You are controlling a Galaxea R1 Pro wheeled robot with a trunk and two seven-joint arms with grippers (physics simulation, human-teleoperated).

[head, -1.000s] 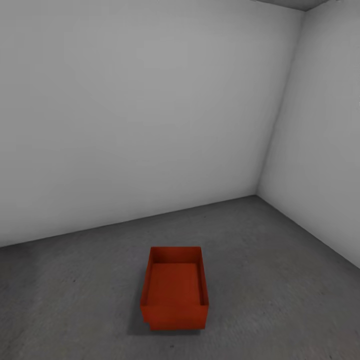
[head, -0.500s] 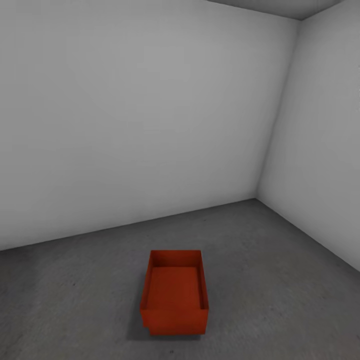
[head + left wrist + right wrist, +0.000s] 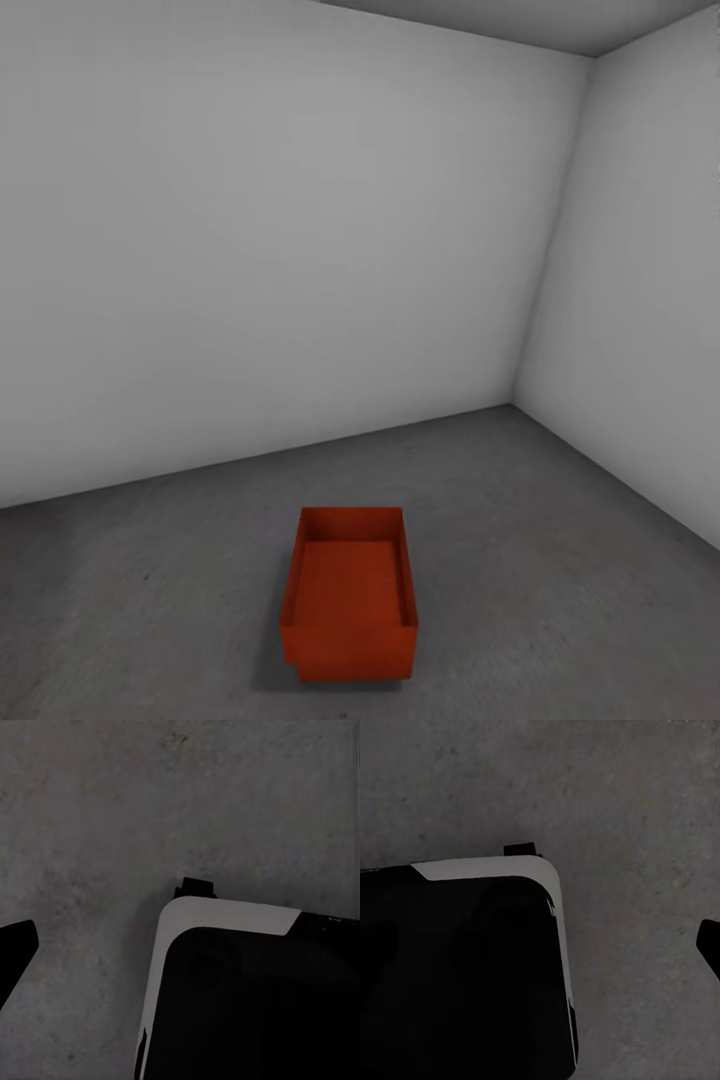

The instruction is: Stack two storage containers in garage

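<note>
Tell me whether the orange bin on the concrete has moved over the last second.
No. The storage container sits lower in the head view, but the wall-floor corner dropped by the same amount, so the camera tilted up, not the bin.

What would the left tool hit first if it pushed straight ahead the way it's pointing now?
Most likely the concrete floor, which lies ahead in the left wrist view. The robot's own black-and-white base sits off to one side of that line; depth is unclear.
</note>
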